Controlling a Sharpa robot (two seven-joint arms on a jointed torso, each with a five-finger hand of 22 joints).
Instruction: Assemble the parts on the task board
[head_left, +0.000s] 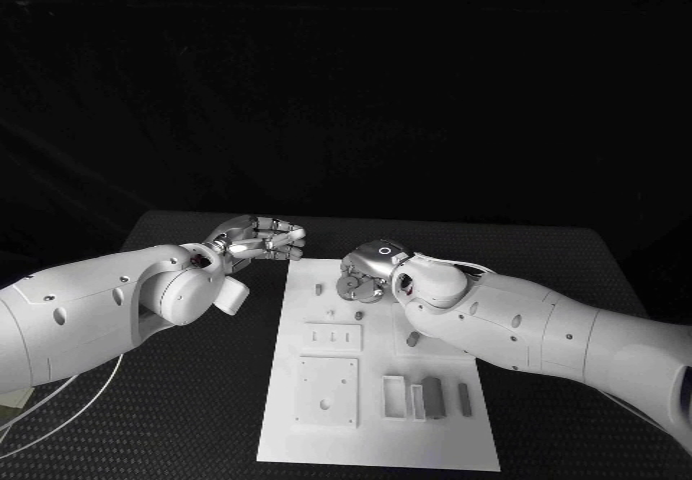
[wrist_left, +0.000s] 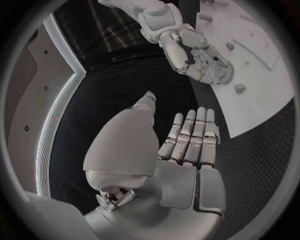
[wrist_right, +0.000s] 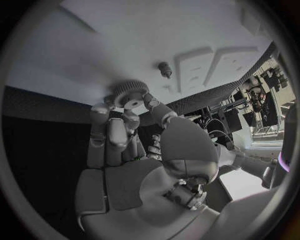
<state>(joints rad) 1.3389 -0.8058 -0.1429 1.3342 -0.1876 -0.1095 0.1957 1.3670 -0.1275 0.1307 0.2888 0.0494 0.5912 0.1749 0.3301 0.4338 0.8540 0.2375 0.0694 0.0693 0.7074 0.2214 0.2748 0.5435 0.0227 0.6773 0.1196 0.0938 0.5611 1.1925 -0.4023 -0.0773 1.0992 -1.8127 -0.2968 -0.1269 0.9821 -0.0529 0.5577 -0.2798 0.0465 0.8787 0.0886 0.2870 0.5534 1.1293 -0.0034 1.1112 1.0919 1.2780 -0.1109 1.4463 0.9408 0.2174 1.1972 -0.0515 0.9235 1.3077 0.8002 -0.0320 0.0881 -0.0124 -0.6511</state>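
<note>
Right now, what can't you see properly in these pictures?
- Head view: the right hand and arm cover part of the task board.
- Right wrist view: whether the gear touches the board cannot be told; fingers block it.
- Head view: the grey parts are too small to identify.
- Left hand holds nothing.

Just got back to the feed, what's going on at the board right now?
The right hand is over the far end of the task board, pinching a small gear between its fingertips just above the white surface, near a small peg. The left hand holds nothing; it waits with fingers straight and together over the black table beside the board's far left corner. Several more parts lie nearer the robot on the board.
</note>
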